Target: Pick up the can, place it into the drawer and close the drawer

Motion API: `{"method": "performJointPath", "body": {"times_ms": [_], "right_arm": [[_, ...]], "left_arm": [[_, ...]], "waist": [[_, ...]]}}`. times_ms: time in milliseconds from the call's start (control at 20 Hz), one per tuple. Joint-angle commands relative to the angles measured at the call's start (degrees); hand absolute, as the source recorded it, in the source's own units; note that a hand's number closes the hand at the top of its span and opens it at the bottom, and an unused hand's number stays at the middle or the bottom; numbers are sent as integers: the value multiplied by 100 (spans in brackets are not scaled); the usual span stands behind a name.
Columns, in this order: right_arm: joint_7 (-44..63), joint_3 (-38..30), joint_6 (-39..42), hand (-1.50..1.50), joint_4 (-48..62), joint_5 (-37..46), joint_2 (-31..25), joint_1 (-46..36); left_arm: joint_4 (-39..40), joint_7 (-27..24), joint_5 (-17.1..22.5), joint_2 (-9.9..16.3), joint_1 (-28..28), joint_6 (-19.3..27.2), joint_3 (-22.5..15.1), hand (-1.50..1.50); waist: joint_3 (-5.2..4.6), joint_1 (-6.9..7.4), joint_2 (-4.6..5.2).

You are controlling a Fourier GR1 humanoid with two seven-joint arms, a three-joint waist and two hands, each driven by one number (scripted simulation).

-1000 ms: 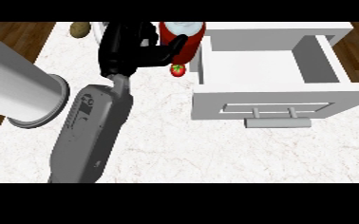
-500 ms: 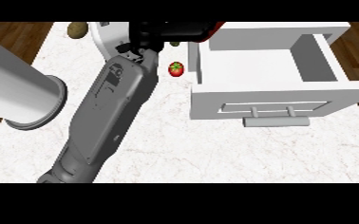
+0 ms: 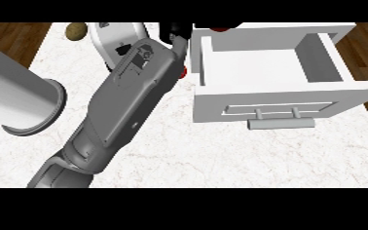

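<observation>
We see only a red sliver of the can (image 3: 224, 27) at the drawer's (image 3: 269, 80) far rim, apparently held by the robot hand (image 3: 177, 30), whose fingers we cannot tell. If released there, it could catch the rim and fall onto the worktop (image 3: 215, 161).

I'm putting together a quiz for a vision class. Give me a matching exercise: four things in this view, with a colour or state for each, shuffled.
Things:
1. drawer
2. drawer handle
3. rounded item at the counter's far left corner
4. counter top

Colour or state:
A. brown
B. white, marbled
C. pulled open
D. light grey bar

Pairs: 1-C, 2-D, 3-A, 4-B
</observation>
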Motion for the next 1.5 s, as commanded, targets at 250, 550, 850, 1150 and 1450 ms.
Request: {"method": "performJointPath", "body": {"times_ms": [250, 550, 850, 1150, 1450], "right_arm": [[130, 61, -74, -150, 36, 104, -95, -245], [-273, 128, 298, -150, 88, 44, 150, 247], [-66, 35, 137, -150, 138, -71, -58, -150], [117, 247, -31, -150, -23, 227, 57, -284], [136, 52, 56, -150, -51, -11, -23, -169]], "left_arm": [[1225, -478, 1044, 0, -903, 288, -546, 150], [1684, -634, 1416, 0, -1192, 414, -788, 150], [1889, -601, 2015, 0, -1569, 737, -1297, 150], [2142, -918, 2293, 0, -1217, 605, -1821, 150], [2408, -1183, 2579, 0, -1143, 824, -2114, -150]], "waist": [[6, -177, 57], [10, -209, 33], [11, -246, 44], [7, -182, 49], [11, -335, 86]]}}
